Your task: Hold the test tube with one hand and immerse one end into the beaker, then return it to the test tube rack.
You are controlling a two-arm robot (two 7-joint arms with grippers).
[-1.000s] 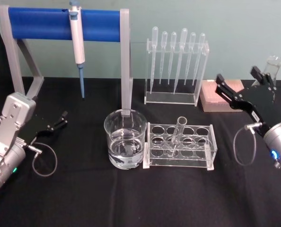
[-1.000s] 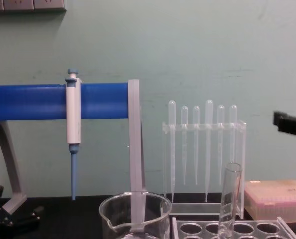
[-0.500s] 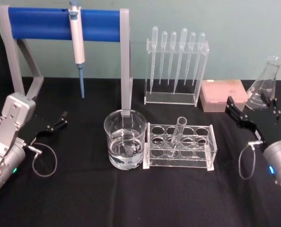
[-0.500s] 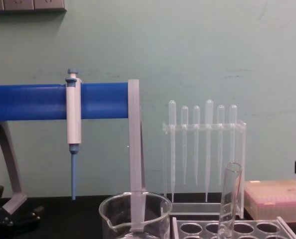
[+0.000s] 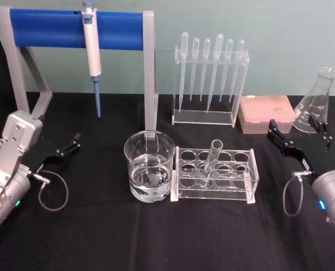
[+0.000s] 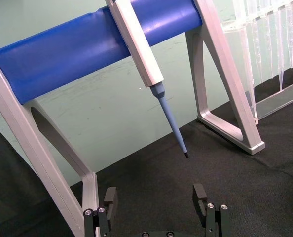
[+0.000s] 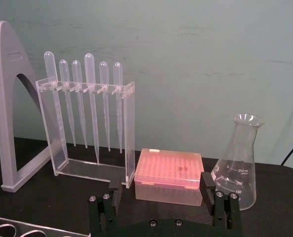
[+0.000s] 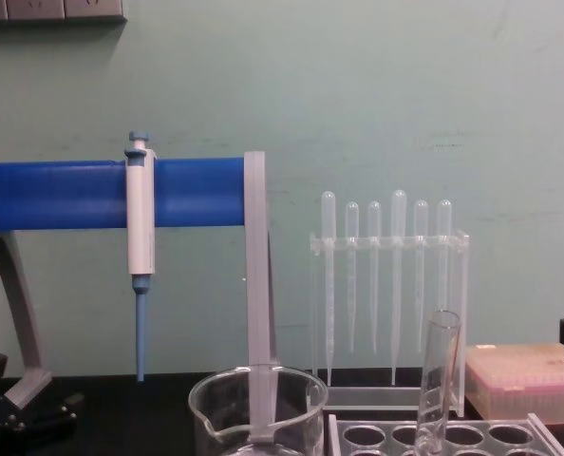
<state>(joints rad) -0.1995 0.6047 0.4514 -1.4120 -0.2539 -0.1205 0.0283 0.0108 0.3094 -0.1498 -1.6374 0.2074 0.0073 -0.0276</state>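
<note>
- Right gripper [image 5: 298, 140]: jaws wide, empty; tube [image 5: 210, 163] well apart, in rack [image 5: 214, 174].
- Approach level, grip tube below rim.
- Left gripper [image 6: 156, 197]: parked, jaws wide.

Pale green wall [image 8: 377, 85], black-covered table [image 5: 156, 237]

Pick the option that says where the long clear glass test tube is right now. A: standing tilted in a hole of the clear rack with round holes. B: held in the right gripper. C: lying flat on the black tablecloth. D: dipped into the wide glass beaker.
A: the long clear glass test tube leans in a hole of the clear rack with round holes, beside the wide glass beaker; the right gripper is open and apart from it.
</note>
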